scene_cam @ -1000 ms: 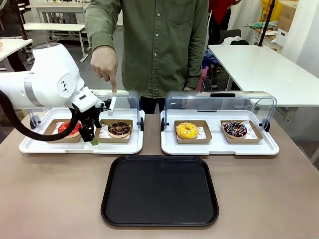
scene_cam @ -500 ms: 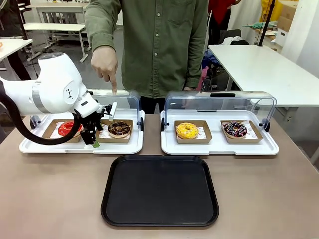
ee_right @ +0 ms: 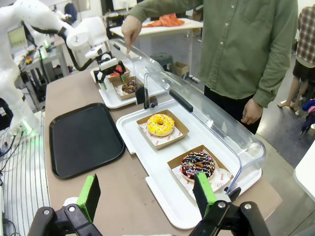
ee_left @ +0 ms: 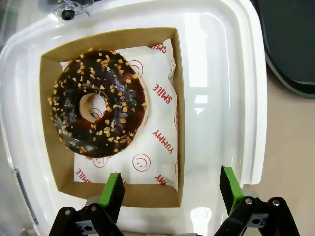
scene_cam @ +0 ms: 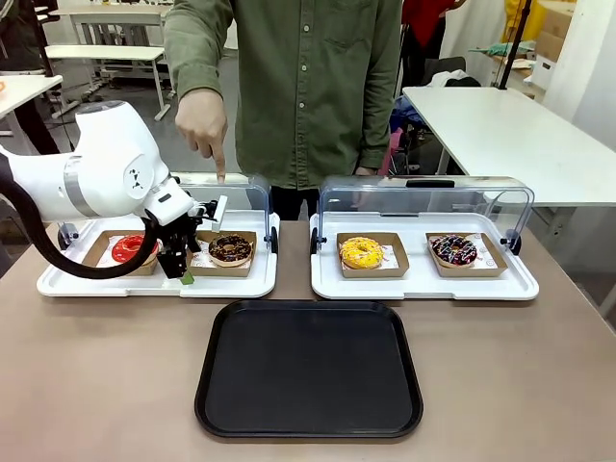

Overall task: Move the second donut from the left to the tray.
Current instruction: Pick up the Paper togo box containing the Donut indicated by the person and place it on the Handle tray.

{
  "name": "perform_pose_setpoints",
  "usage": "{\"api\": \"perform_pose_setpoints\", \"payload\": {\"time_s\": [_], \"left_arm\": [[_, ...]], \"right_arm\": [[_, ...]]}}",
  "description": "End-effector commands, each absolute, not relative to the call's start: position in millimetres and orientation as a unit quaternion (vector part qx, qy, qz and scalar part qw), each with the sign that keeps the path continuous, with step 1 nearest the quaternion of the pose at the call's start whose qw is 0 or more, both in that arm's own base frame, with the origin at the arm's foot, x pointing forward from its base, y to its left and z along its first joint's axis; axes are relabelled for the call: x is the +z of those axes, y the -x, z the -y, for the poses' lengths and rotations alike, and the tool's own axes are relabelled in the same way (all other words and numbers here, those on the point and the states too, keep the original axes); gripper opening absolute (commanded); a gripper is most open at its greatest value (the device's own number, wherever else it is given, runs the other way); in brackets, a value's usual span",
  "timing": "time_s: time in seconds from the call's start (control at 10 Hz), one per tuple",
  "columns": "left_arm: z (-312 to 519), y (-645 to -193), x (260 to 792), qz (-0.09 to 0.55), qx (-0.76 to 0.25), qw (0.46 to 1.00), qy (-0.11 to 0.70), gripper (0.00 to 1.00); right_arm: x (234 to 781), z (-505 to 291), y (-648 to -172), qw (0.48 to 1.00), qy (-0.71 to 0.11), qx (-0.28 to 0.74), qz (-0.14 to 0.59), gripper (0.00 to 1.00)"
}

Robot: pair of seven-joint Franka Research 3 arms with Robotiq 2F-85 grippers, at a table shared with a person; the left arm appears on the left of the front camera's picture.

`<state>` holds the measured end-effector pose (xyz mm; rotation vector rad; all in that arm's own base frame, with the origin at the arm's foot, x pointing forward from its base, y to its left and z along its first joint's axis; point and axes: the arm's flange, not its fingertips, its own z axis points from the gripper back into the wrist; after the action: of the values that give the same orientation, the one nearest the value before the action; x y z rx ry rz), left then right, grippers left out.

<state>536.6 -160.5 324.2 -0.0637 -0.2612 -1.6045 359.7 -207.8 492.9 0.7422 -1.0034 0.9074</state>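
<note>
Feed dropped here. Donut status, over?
Left pincer open, straddling holder wall. Right pincer open, empty. Chocolate donut in holder, not on tray. Person's hand pointing above lid.

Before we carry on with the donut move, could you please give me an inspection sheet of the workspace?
Surface: brown table, no spills seen.
Job's things: second donut from the left sits in its cardboard holder on a white display tray; black tray holds no donut.
Clutter: red donut, yellow donut, dark sprinkled donut in holders.
Grippers: left gripper open at the holder's edge, gripping nothing; right gripper open, empty.
Cables: black cable loops under the left arm.
Surroundings: person's hand points down behind the display tray; white tables beyond.
</note>
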Motion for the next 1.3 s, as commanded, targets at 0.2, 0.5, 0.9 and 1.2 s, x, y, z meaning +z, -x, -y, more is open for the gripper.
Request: {"api": "perform_pose_setpoints", "payload": {"time_s": [0.2, 0.5, 0.9, 1.2], "left_arm": [[169, -552, 318, 0.102, -0.73, 0.675, 0.03, 1.0], [174, -558, 319, 0.104, -0.728, 0.677, 0.017, 1.0], [168, -547, 327, 0.088, -0.719, 0.689, 0.01, 0.0], [167, -544, 329, 0.067, -0.727, 0.683, 0.009, 0.05]], "right_arm": [[494, 208, -362, 0.705, -0.334, 0.414, 0.469, 1.0], [494, 208, -362, 0.705, -0.334, 0.414, 0.469, 1.0], [494, 208, -362, 0.705, -0.334, 0.414, 0.469, 1.0], [494, 208, -362, 0.705, -0.334, 0.414, 0.469, 1.0]]}}
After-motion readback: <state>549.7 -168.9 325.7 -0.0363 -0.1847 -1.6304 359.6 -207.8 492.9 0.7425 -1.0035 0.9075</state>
